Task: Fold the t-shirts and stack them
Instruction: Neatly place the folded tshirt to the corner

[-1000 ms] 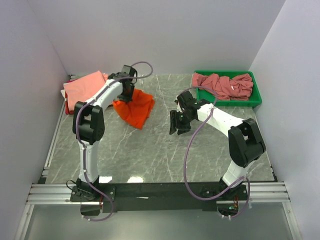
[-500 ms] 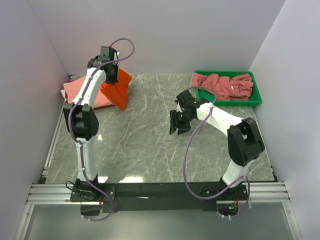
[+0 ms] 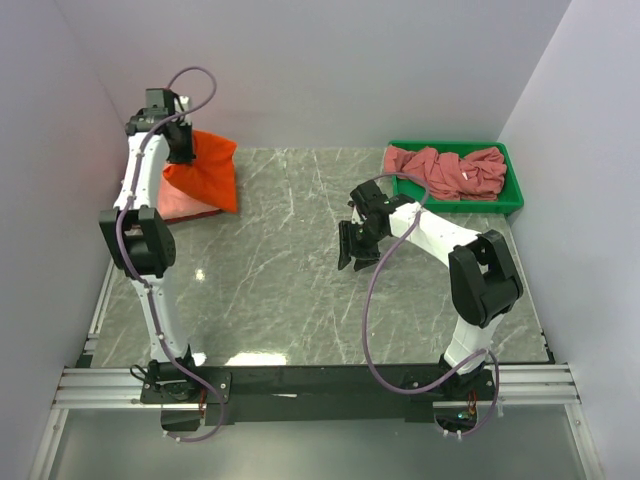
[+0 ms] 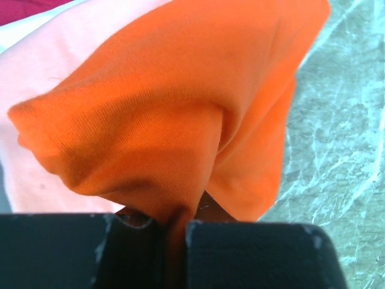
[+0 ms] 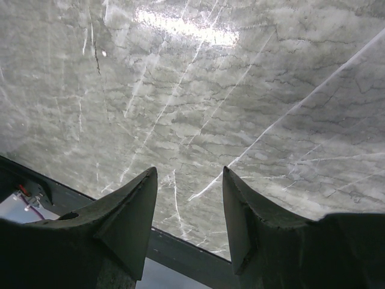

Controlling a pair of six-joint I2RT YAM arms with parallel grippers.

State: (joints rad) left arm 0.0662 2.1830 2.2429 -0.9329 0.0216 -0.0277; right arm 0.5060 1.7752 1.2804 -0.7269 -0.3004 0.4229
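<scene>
Clamping orange t-shirt in left gripper, well left of green bin; holding right gripper apart, empty, near bin.

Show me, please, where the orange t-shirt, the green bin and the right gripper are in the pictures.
orange t-shirt point(image 3: 207, 172): top external view, middle of the cloth.
green bin point(image 3: 470, 206): top external view, its near wall.
right gripper point(image 5: 188, 180): right wrist view, midway between the open fingertips.
</scene>
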